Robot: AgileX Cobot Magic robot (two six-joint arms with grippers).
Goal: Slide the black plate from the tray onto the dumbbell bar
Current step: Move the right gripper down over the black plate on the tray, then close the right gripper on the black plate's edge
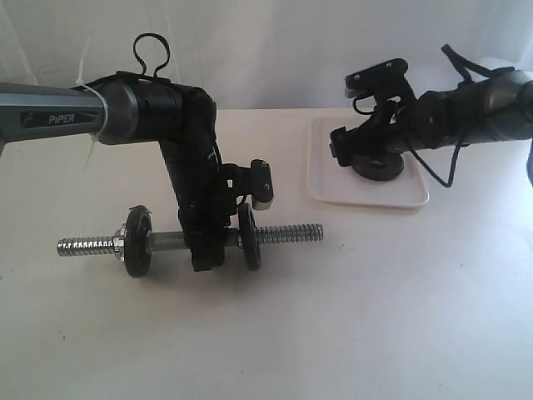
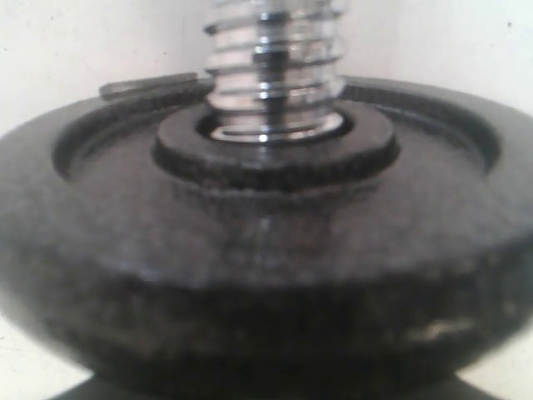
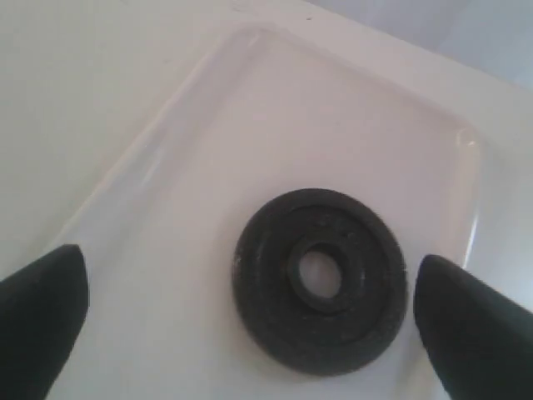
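While the left gripper (image 1: 206, 250) reaches down at the lower left of the exterior view and closes around the middle of the dumbbell bar (image 1: 287, 233), the right gripper (image 3: 258, 321) hangs over the tray (image 1: 333, 190) at the upper right; the bar lies level across the white table (image 1: 375, 325), with a bare threaded end pointing to each side; two black discs already sit on it, the left disc (image 1: 137, 242) and the right disc (image 1: 248, 237), one just on each side of the gripper that holds the bar; the left wrist view is filled by one such disc from very near, with the shiny thread passing through its centre hole, and I cannot tell which of the two it is; the black plate (image 3: 366, 283) lies flat on the floor of the tray, inside the rim, with its centre hole facing up; the right gripper stands wide open above it; its two dark fingers (image 3: 42, 308) show at the lower left and lower right of the right wrist view, one on each side of the plate, and some white tray shows between each finger and the plate.
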